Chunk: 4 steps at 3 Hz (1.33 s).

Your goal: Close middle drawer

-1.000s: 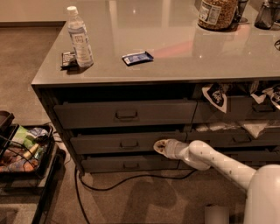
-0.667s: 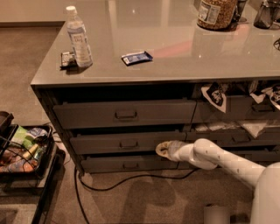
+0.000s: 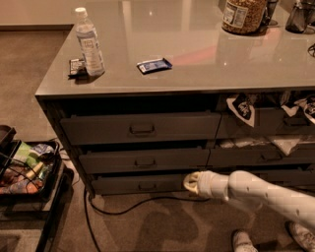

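The middle drawer (image 3: 113, 161) is the wide dark grey one with a low front and a small loop handle (image 3: 145, 162), second from the top on the cabinet's left side. None of its interior shows, and its front sits about in line with the drawers above and below. My gripper (image 3: 192, 182) is at the end of the white arm (image 3: 256, 194). It is out in front of the cabinet, seen against the right end of the bottom drawer (image 3: 138, 184), just below the middle drawer's lower right corner. It holds nothing that I can see.
A water bottle (image 3: 89, 43), a small dark object (image 3: 76, 68), a blue packet (image 3: 154, 65) and a jar (image 3: 244, 15) stand on the countertop. Cloths hang from the right-hand drawers (image 3: 241, 109). A cable (image 3: 128, 206) lies on the floor. A cart with items (image 3: 27, 170) stands at left.
My gripper has moved up a little and away from the middle drawer's front, and is now seen against the bottom drawer. The drawer front looks unchanged.
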Motion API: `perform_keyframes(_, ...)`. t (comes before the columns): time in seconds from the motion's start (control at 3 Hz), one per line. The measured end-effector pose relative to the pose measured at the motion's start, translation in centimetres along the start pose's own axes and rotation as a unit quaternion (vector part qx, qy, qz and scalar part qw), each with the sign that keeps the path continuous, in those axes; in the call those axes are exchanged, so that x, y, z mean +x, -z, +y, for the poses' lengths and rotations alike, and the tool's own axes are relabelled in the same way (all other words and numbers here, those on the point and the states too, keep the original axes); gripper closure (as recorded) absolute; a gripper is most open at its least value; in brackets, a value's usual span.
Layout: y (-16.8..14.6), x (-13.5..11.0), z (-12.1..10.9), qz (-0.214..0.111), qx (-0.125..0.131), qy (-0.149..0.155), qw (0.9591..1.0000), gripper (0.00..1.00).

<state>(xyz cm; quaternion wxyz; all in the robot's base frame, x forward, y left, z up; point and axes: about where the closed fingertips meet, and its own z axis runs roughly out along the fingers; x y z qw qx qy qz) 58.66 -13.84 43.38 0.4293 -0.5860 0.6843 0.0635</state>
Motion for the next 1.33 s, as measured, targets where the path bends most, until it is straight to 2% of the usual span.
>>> perform_keyframes(0.33,3.8,0.1,3.1,0.035,0.034,-0.029,0.9984,1.0)
perform_keyframes(0.67,3.9,1.1,5.4,0.053,0.033,-0.031,0.9976,1.0)
perform_keyframes(1.0,3.9,1.1,5.3,0.053,0.033,-0.031,0.9976,0.81)
perform_keyframes(1.33,3.9,1.1,5.3,0.053,0.033,-0.031,0.9976,0.58)
